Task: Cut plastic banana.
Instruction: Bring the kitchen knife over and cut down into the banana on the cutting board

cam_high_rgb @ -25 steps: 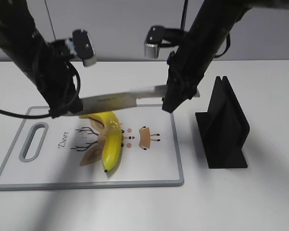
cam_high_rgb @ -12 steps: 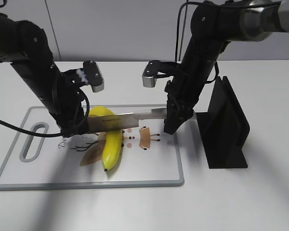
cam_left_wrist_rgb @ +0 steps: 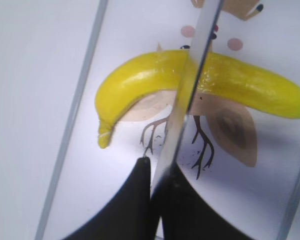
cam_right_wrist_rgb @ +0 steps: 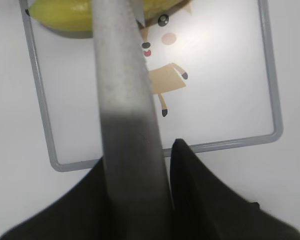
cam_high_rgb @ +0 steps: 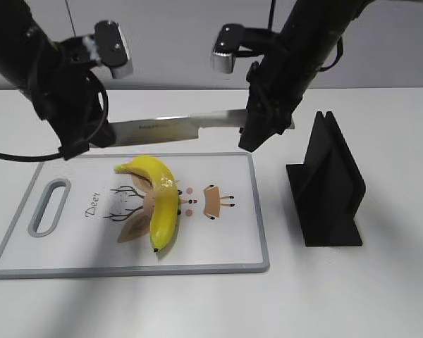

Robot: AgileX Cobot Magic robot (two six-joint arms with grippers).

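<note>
The plastic banana (cam_high_rgb: 158,201) is glossy yellow and lies curved on the white cutting board (cam_high_rgb: 233,239), over a printed deer picture. In the exterior view it looks to be in one piece. A knife (cam_high_rgb: 176,129) hangs level in the air above the board's far edge. My left gripper (cam_high_rgb: 81,144) is shut on the tip end of its blade, and my right gripper (cam_high_rgb: 257,137) is shut on its handle. In the left wrist view the blade (cam_left_wrist_rgb: 190,75) crosses the banana (cam_left_wrist_rgb: 140,75) beyond my jaws (cam_left_wrist_rgb: 157,167). The right wrist view shows the grey handle (cam_right_wrist_rgb: 125,100) between my jaws (cam_right_wrist_rgb: 140,150), with the banana (cam_right_wrist_rgb: 65,12) at the top.
A black slotted knife stand (cam_high_rgb: 328,186) stands on the white table right of the board. The board has a grey rim and a handle slot (cam_high_rgb: 48,205) at its left end. A grey wall rises behind the table.
Half a second ago the knife was low, with its blade across the banana. Both arms have since lifted it well above the board. The banana has not moved.
</note>
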